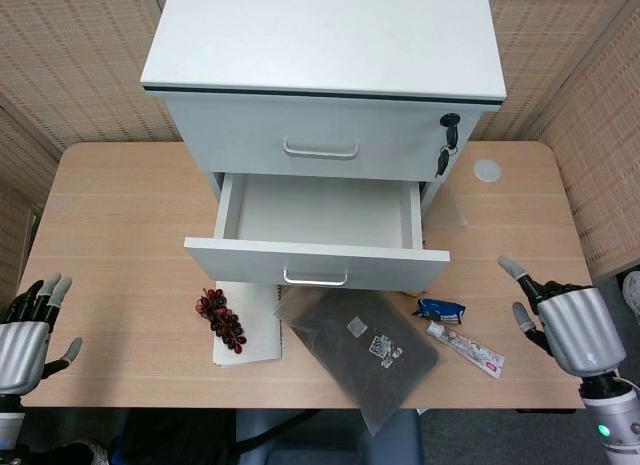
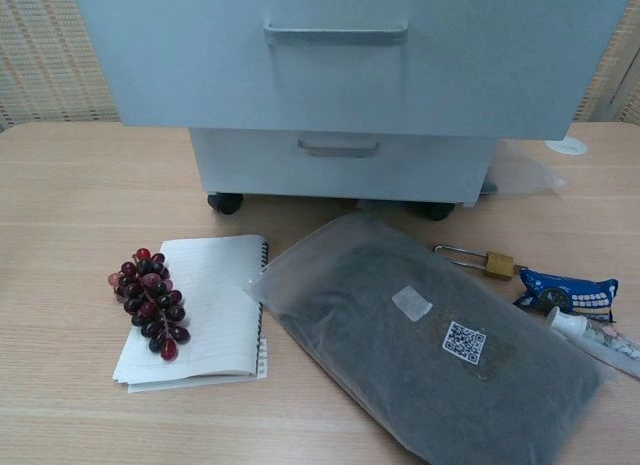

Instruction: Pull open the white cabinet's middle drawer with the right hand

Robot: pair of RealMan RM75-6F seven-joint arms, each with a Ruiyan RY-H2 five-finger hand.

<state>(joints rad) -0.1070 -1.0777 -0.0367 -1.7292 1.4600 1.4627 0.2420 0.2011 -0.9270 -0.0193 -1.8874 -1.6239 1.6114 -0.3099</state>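
Note:
The white cabinet (image 1: 325,45) stands at the back of the table. Its middle drawer (image 1: 316,247) is pulled out towards me, empty inside, with a metal handle (image 1: 316,279) on its front. In the chest view the drawer front (image 2: 340,65) fills the top of the frame, above the shut bottom drawer (image 2: 338,163). My right hand (image 1: 566,323) hovers at the table's right front, well away from the handle, fingers spread and holding nothing. My left hand (image 1: 28,333) is at the front left edge, fingers apart and empty. Neither hand shows in the chest view.
Under the drawer lie a grey plastic bag (image 1: 357,347), a notebook (image 1: 250,330) with a grape bunch (image 1: 220,317), a blue packet (image 1: 440,309), a tube (image 1: 466,349) and a brass padlock (image 2: 482,260). Keys hang in the top drawer's lock (image 1: 447,135). A white disc (image 1: 486,170) lies back right.

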